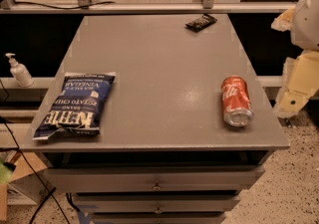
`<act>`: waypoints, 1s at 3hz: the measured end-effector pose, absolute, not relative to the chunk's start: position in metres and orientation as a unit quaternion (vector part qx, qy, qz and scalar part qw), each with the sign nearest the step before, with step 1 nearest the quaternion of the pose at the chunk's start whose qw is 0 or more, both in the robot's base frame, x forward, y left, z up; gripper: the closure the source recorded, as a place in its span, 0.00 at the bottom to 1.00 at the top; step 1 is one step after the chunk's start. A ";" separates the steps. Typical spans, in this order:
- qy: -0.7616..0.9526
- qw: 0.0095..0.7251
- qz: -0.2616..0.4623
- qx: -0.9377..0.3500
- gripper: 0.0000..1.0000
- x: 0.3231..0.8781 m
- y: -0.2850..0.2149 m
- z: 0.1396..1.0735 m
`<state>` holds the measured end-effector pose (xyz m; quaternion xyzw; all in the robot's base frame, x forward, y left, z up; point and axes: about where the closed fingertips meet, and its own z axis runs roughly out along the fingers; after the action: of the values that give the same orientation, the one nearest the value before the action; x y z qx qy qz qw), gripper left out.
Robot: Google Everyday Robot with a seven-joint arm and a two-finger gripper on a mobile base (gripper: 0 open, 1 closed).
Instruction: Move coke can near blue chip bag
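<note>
The coke can (236, 101), red with white script and a silver end, lies on its side near the right front of the grey table top (159, 68). The blue chip bag (76, 104) lies flat at the left front corner, its white lettering upside down to me. My gripper (295, 93) shows as cream-coloured parts at the right edge of the view. It is off the table, to the right of the can and apart from it. It holds nothing that I can see.
A small black wrapper (201, 22) lies at the table's back right. A white pump bottle (20, 71) stands on a ledge to the left. Drawers (157, 184) are below the top. A rail and glass run along the back.
</note>
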<state>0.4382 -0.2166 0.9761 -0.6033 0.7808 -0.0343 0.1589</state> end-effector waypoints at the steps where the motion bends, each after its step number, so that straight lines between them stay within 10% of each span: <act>1: 0.784 0.164 -0.034 -0.598 0.00 0.441 -0.214 0.975; 3: 0.816 0.165 0.024 -0.553 0.00 0.477 -0.205 0.938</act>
<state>0.4770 -0.2045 0.9379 -0.5527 0.8165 0.0240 0.1652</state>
